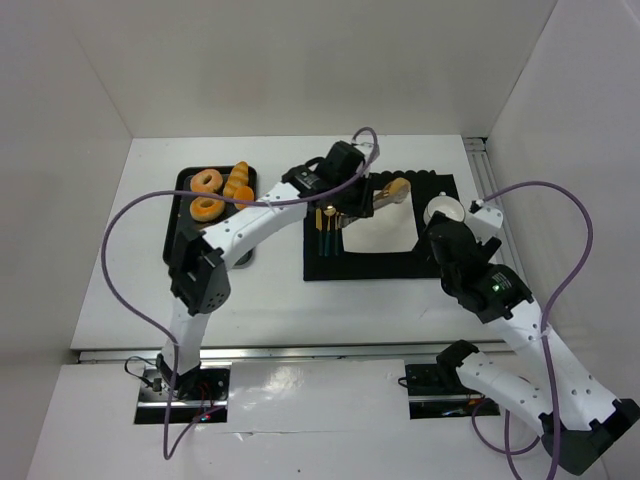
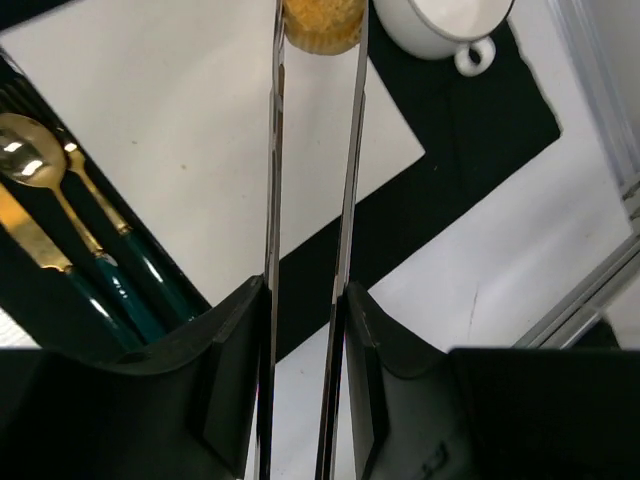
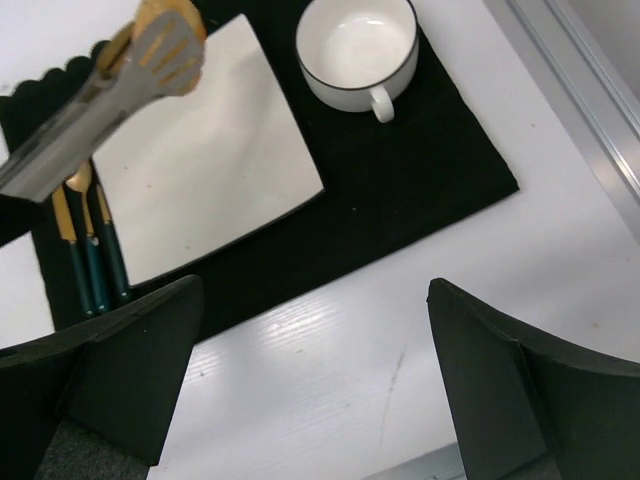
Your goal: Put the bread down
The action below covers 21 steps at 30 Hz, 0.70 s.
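Observation:
The bread (image 1: 398, 188) is a small golden-brown bun pinched at the tip of metal tongs (image 1: 378, 198). My left gripper (image 1: 352, 205) is shut on the tongs and holds them above the white square plate (image 1: 378, 235). In the left wrist view the gripper (image 2: 305, 300) squeezes the two tong blades (image 2: 275, 150), with the bread (image 2: 320, 25) at their far end. The right wrist view shows the tongs (image 3: 100, 100) and bread (image 3: 152, 10) at top left. My right gripper (image 1: 445, 240) is open and empty above the table (image 3: 310, 370).
A white cup (image 1: 443, 211) stands on the black mat (image 1: 380, 268) right of the plate. Gold and green cutlery (image 1: 325, 230) lies left of the plate. A black tray (image 1: 180, 215) with two ring doughnuts and orange pastries sits at the far left.

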### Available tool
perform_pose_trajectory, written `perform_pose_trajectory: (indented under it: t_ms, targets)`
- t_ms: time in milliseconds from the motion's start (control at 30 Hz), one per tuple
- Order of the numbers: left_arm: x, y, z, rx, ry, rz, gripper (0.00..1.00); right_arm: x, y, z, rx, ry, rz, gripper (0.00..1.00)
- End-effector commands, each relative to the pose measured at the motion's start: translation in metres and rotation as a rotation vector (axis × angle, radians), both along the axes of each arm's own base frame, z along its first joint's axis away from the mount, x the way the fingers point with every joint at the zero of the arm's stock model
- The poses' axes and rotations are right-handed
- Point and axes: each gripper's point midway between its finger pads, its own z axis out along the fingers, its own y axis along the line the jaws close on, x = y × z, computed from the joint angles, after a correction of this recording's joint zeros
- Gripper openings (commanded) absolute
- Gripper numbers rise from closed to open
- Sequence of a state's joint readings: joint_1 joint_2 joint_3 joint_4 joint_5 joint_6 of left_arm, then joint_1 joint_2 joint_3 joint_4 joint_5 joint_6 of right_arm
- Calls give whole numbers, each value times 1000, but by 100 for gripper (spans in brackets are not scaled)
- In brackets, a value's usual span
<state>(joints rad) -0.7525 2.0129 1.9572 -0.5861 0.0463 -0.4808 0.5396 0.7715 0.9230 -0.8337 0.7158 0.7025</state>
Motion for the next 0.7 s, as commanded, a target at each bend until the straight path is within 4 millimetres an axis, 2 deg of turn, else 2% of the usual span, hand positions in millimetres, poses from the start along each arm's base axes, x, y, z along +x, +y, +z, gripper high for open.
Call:
perform_pose_trajectory:
  t_ms: [0,67,100,133,200,233,267,333,367,500,567,600,667]
  targets:
    - [14,-30,-6,-13,-24,-54,26,-7,-15,13,-13,-13,-74,100]
    - [13,-38,-16,5,-5,-64,36,-9,-17,14,-26,-7,-67,100]
    - [17,-41,-11,-4,-14,-65,40,-9,-17,14,-26,-7,-67,100]
    - [20,-42,-20,13,-4,-58,46,-10,-17,16,-21,-14,-67,100]
    - [15,-45,-18,13,-4,-67,47,-10,-19,17,-26,-18,-74,100]
    - [15,-43,-24,28,3,-60,47,-9,-19,20,-16,-33,-75,100]
    - [13,-41,-19,24,-2,-60,47,-9,-19,20,-16,-33,-75,100]
    - [12,-39,-20,28,-7,-66,52,-9,-17,19,-11,-30,-66,100]
    - [11,-38,-14,22,-14,-66,60,-9,-17,19,-11,-30,-66,100]
    - [9,-36,-17,28,-7,-66,65,-6,-13,16,-10,-19,-59,100]
    - [8,-33,-5,20,-25,-59,65,-6,-12,16,-6,-16,-52,100]
    - [7,-32,-9,27,-18,-59,65,-6,-12,16,-5,-16,-52,100]
    - [3,-26,6,19,-36,-51,65,-5,-9,17,-2,-19,-40,100]
